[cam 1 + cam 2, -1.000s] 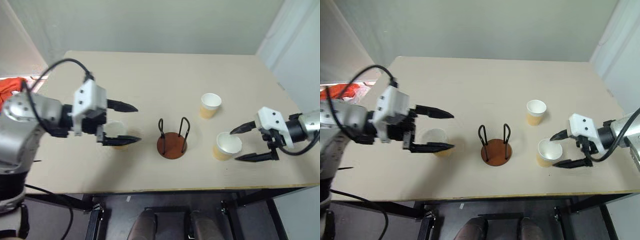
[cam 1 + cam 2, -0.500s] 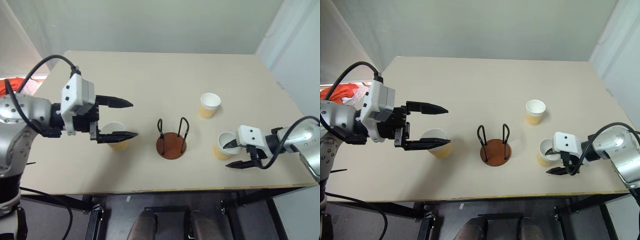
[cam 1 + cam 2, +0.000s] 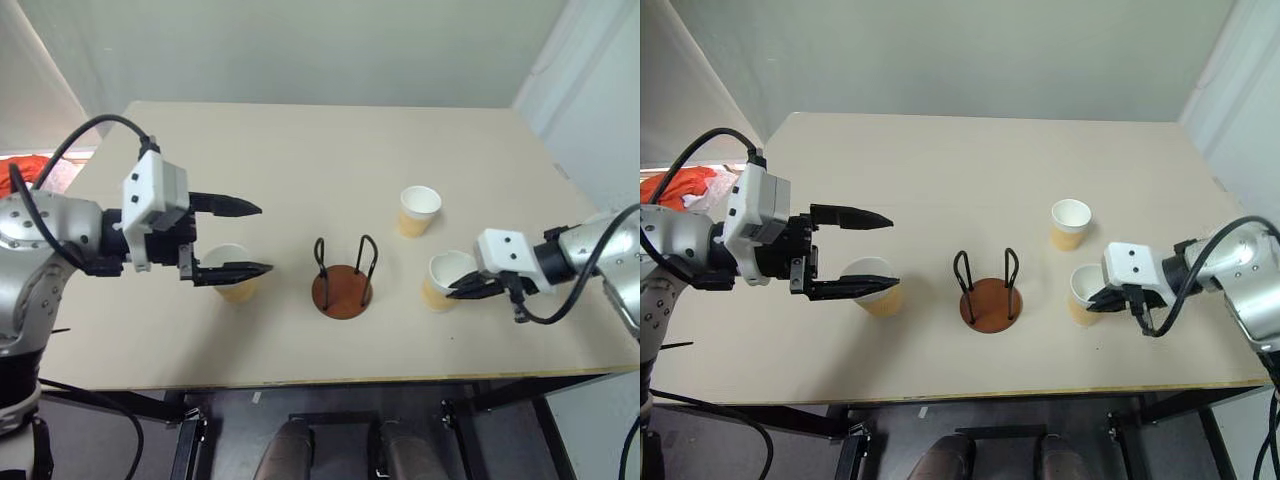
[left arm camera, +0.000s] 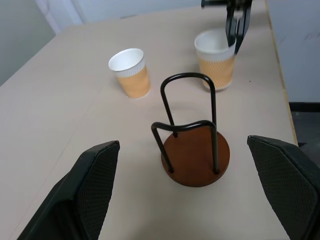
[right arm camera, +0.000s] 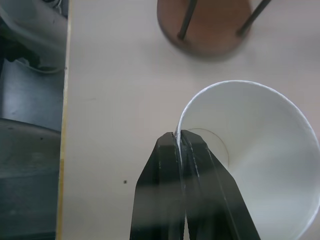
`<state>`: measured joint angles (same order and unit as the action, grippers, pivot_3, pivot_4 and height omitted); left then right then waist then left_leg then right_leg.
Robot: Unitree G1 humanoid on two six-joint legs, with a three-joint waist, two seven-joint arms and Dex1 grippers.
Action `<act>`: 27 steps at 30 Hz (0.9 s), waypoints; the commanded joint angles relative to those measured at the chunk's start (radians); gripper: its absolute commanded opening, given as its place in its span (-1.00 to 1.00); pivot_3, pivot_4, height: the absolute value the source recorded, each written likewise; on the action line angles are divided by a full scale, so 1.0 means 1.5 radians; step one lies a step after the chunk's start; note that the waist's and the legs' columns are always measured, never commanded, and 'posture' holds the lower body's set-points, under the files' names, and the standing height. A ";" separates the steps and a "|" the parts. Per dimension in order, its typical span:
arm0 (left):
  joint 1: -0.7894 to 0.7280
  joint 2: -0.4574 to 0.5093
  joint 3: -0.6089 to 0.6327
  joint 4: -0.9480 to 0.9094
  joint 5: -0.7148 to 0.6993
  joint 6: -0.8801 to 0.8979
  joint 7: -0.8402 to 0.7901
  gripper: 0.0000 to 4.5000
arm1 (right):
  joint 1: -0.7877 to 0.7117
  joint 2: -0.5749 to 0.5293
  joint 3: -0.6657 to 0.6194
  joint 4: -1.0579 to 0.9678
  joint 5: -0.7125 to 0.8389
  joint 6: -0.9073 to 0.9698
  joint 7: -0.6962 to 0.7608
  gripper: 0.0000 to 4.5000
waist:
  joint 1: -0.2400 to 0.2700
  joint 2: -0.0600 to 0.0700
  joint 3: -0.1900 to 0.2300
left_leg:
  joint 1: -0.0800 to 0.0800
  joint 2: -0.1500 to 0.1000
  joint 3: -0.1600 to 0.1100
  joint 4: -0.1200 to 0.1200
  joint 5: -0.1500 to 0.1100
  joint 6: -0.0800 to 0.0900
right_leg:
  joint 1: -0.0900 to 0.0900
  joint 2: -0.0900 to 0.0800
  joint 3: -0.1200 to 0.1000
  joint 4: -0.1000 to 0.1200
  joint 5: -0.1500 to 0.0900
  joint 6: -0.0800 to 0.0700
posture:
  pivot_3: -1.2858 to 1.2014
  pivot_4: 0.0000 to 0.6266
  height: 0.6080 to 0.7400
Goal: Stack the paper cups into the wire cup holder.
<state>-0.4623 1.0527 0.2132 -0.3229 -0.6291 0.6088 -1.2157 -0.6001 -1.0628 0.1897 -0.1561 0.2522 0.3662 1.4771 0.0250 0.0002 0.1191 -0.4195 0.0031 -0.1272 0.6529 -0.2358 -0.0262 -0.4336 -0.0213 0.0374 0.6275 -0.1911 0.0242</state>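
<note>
Head pair: I look steeply down over the table (image 3: pixel 300 150), both sharing all of it. Left wrist: low, level, facing the holder (image 4: pixel 192 135). Right wrist: close above one cup (image 5: pixel 260 150), sharing that holder.

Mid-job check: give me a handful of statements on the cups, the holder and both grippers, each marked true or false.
1. The right gripper is pinching the wall of a paper cup, one finger inside and one outside. True.
2. The wire cup holder already has a cup in it. False: it stands empty, and all three cups are on the table.
3. The left gripper is closed on a cup. False: its fingers are spread wide, with the left cup just under the lower finger and not gripped.
4. A third cup stands alone, behind the one that the right gripper holds. True.
5. The cup in the right gripper lies on its side. False: it is upright, mouth up.
</note>
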 commanded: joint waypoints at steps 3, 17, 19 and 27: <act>-0.006 0.006 0.010 0.008 0.005 -0.021 0.002 1.00 | -0.216 0.042 -0.062 0.029 0.175 0.043 0.088 -0.98 | -0.005 0.001 0.001 | 0.000 0.000 0.000 -0.001 0.001 0.000 | -0.001 0.000 0.000 0.000 0.000 -0.001 | 0.03 -0.52 1.00; 0.044 0.014 0.066 -0.043 -0.031 0.010 0.025 1.00 | -0.405 0.217 0.185 0.173 0.106 -0.149 0.092 -0.98 | -0.006 0.001 0.000 | -0.001 0.006 -0.001 -0.005 0.002 -0.004 | -0.007 0.002 -0.006 0.008 -0.004 -0.014 | 0.03 -0.52 1.00; 0.056 0.016 0.078 -0.055 -0.036 0.019 0.035 1.00 | -0.408 0.224 0.196 0.198 0.091 -0.174 0.092 -0.98 | -0.006 0.001 0.000 | -0.001 0.006 -0.001 -0.005 0.001 -0.005 | -0.007 0.002 -0.006 0.009 -0.005 -0.014 | 0.03 -0.52 1.00; 0.082 0.021 0.105 -0.090 -0.064 0.046 0.064 1.00 | -0.422 0.233 0.233 0.249 0.071 -0.231 0.092 -0.89 | -0.007 0.001 0.000 | 0.000 0.007 -0.001 -0.005 0.002 -0.007 | -0.007 0.002 -0.006 0.011 -0.004 -0.016 | 0.03 -0.52 1.00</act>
<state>-0.3384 1.0683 0.3364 -0.4341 -0.7127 0.6726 -1.1311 -1.1970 -0.7157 0.5368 0.2120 0.3632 0.0421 1.6110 0.0145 0.0012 0.1197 -0.4187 0.0131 -0.1284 0.6451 -0.2320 -0.0374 -0.4446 -0.0176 0.0284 0.6447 -0.1970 -0.0005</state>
